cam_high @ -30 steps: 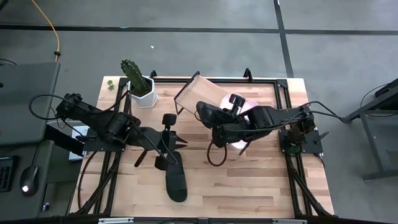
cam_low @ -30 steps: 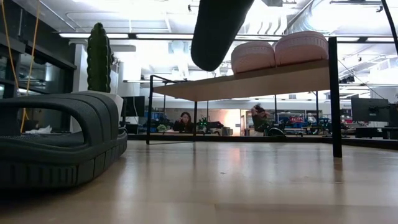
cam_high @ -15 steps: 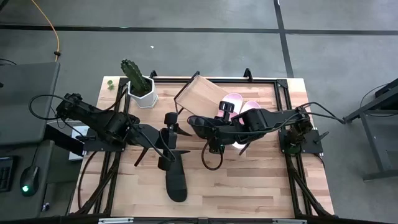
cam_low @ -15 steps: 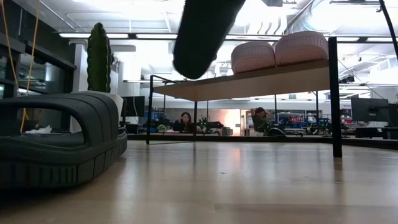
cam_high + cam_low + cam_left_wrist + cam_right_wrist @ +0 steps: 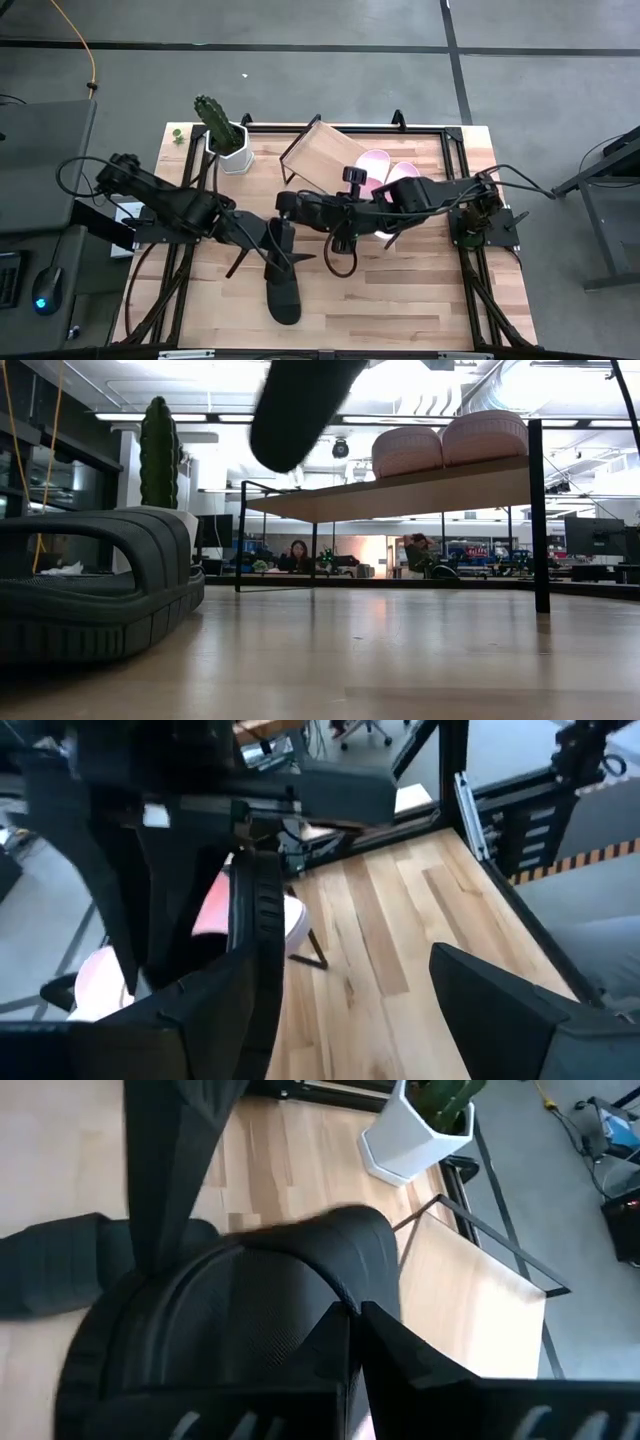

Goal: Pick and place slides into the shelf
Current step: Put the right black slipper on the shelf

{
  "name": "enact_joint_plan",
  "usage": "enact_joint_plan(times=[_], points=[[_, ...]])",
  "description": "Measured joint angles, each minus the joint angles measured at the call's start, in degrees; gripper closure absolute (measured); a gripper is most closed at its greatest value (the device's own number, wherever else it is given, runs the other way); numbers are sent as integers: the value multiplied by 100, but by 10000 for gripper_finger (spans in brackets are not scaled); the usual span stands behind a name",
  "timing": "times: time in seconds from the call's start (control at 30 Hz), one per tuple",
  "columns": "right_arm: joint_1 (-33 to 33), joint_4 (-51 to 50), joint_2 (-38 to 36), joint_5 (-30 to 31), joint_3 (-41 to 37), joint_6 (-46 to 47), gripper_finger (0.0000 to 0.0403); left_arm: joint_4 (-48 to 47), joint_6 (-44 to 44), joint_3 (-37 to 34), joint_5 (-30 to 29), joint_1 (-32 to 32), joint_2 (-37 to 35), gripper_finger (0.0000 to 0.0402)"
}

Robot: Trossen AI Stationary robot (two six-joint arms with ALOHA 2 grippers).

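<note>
Overhead, the right end effector (image 5: 300, 209) grips a plain black slide (image 5: 250, 1310).

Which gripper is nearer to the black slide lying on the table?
The left gripper. It hangs open high above the heel end of the black slide on the table; the right gripper is farther, shut on another black slide.
</note>
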Motion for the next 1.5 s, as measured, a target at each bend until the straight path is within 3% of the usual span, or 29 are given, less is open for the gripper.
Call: enact_joint_plan(times=[0.5, 1.27, 1.5], points=[[275, -26, -2, -150, 2, 296, 403, -136, 189, 109, -506, 17, 11, 117], [246, 430, -2, -20, 4, -137, 403, -20, -24, 133, -202, 13, 79, 117], [246, 462, 3, -18, 2, -159, 403, -5, -31, 133, -93, 13, 94, 158]])
